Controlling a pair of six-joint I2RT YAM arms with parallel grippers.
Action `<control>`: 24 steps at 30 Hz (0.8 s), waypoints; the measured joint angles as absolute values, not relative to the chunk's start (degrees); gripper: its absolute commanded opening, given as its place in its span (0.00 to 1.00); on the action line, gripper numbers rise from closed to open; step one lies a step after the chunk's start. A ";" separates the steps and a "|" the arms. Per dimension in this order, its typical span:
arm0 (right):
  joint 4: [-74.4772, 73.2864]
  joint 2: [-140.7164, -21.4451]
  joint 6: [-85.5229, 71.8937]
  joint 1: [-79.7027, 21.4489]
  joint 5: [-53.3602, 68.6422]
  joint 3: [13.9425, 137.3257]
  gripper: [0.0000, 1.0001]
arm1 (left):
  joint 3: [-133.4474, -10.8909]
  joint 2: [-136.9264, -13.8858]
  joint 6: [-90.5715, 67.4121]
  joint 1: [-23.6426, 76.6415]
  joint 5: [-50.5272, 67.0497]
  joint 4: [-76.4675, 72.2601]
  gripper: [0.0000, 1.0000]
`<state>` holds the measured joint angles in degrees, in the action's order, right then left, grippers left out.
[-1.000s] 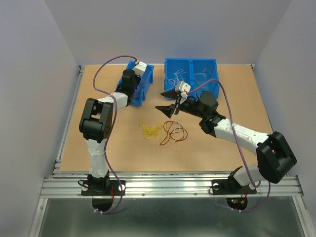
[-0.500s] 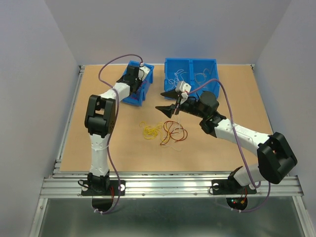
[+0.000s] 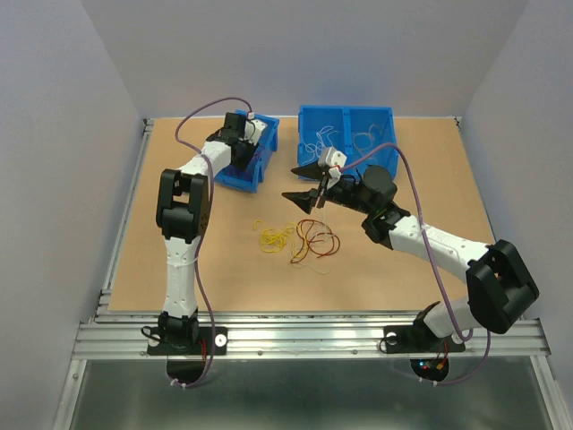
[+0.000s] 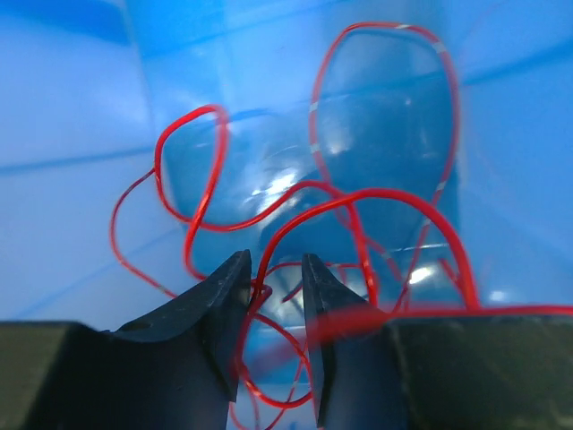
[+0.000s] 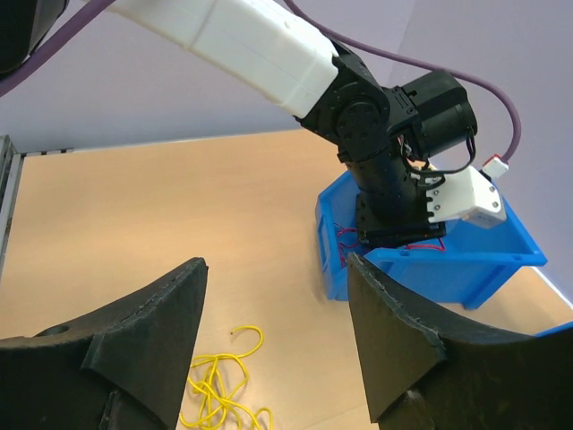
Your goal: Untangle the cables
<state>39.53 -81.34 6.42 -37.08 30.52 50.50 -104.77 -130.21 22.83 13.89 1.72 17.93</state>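
L gripper [image 4: 271,269] sits down in small blue plastic bin [image 3: 243,176], far left. Fingers narrow, thin red wire loops [image 4: 385,206] in the gap, prob. dropping off sorted reds. Mid-table: loose yellow wires [image 3: 275,237] beside red/white wire tangle [image 3: 315,242]. R gripper [image 5: 274,260] hovers just beyond, fingers wide, prob. ready for next strand.

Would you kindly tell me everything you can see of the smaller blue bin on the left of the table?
The smaller blue bin looks like glossy moulded plastic, open-topped, with straight walls and a thickened rim. It sits on the tan table, turned at an angle and apart from the larger blue bin. Loose loops of red wire lie inside it. The left gripper reaches down into it, jaws narrowly apart with a red strand running between them.
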 measured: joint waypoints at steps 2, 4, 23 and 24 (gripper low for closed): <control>39.53 -81.34 6.42 -37.08 30.50 50.50 0.69 | -104.77 -129.71 22.48 13.32 2.13 18.31 0.42; 39.51 -81.34 6.42 -37.08 30.46 50.52 0.68 | -104.77 -128.90 22.33 12.93 2.46 18.70 0.43; 39.51 -81.34 6.37 -37.08 30.44 50.50 0.68 | -104.55 -118.50 21.08 12.78 6.04 19.07 0.62; 39.53 -81.34 6.37 -37.08 30.44 50.52 0.68 | -104.47 -118.37 21.06 12.78 6.11 19.05 0.62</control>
